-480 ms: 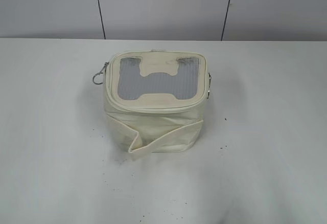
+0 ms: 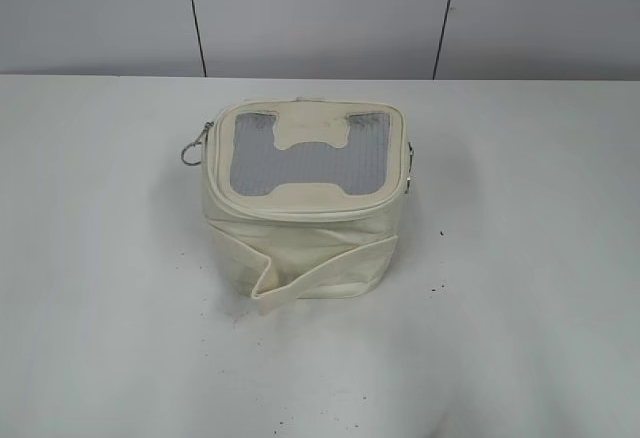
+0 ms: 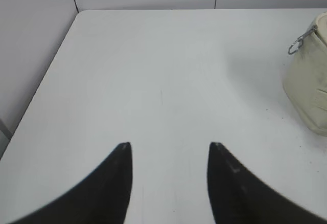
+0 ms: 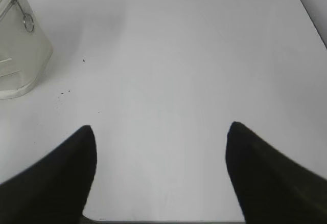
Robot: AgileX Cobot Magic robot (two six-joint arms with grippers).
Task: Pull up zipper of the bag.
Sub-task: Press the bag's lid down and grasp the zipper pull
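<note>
The cream-white bag (image 2: pixel 305 223) stands mid-table, its grey see-through top panel with an H-shaped patch facing up. The zipper (image 2: pixel 300 208) runs round the top rim. One silver ring pull (image 2: pixel 193 148) hangs off the left side and another (image 2: pixel 411 163) on the right. Neither gripper shows in the exterior view. In the left wrist view my left gripper (image 3: pixel 169 150) is open and empty over bare table, with the bag (image 3: pixel 309 88) and ring pull (image 3: pixel 296 44) far right. In the right wrist view my right gripper (image 4: pixel 161 132) is open and empty, with the bag (image 4: pixel 20 55) and ring pull (image 4: pixel 28 23) at upper left.
The white table (image 2: pixel 520 258) has small dark specks near the bag. A cream strap band (image 2: pixel 320 270) folds across the bag's front. A grey panelled wall (image 2: pixel 320 13) stands behind the table. The table's left edge (image 3: pixel 46 81) and its near edge (image 4: pixel 163 220) show in the wrist views.
</note>
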